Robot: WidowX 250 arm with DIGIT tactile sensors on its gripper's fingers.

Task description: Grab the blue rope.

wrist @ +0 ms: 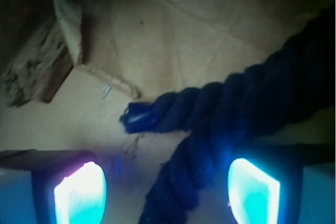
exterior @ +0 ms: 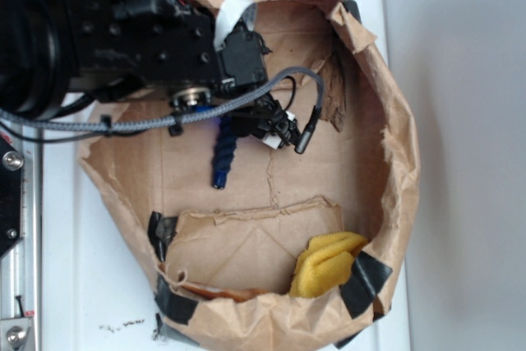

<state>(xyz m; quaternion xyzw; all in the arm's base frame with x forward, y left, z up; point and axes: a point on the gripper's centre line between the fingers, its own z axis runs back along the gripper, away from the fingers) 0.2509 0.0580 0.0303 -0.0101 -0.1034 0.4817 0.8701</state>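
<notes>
Two glowing gripper (wrist: 168, 192) fingers flank one blue rope (wrist: 231, 108), two strands.

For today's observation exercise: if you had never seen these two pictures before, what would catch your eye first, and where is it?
First comes the black robot arm filling the upper left of the exterior view, its gripper reaching into a crumpled brown paper bag. Under it hangs the blue rope, which in the wrist view crosses in two thick twisted strands between the glowing fingertips. A yellow cloth sits bright at the bag's lower right.
</notes>
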